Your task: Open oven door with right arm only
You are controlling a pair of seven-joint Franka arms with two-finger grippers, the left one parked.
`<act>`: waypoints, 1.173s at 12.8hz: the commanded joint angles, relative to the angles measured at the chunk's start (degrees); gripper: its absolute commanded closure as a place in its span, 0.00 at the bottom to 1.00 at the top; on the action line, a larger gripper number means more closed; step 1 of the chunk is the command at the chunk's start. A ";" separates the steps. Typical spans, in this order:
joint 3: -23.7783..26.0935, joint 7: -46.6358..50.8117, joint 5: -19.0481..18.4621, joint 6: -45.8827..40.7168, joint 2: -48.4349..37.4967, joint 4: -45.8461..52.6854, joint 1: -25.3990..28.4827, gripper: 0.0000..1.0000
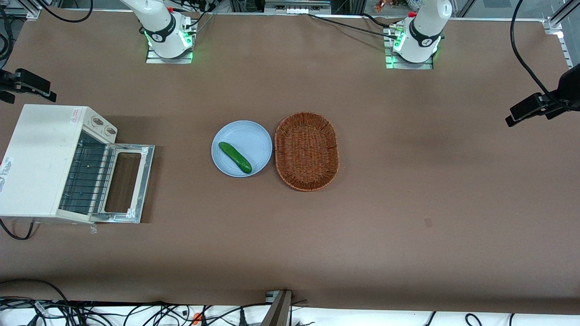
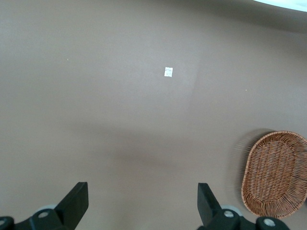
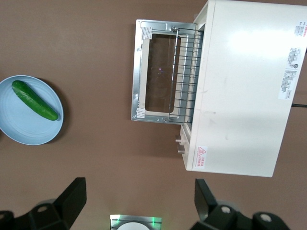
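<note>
Green cucumber [image 1: 235,157] lies on plate [image 1: 258,136]; gripper [image 3: 139,199] open above table.

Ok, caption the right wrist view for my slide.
Open end effector high above the toaster oven, its oven door folded down flat, cucumber on a plate nearby.

Work surface: one large table [image 1: 408,190] under a plain brown covering, evenly lit, with soft shadows. A small white tag [image 2: 168,72] lies on it. Black cables [image 1: 136,312] run along the near white edge (loosely tangled). Aluminium framing [image 1: 559,20] stands at the corner.
</note>
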 commanded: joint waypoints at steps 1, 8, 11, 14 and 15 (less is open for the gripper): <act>0.80 -0.12 -1.10 0.46 -0.37 -0.33 -0.52 0.00; 0.89 -0.12 -0.66 0.46 -0.37 -0.33 -0.52 0.00; 0.89 -0.12 -0.48 0.37 -0.37 -0.33 -0.43 0.00; 0.97 -0.03 -0.48 0.20 -0.46 -0.33 -0.43 0.00; 0.97 -0.03 -0.48 0.11 -0.46 -0.33 -0.34 0.00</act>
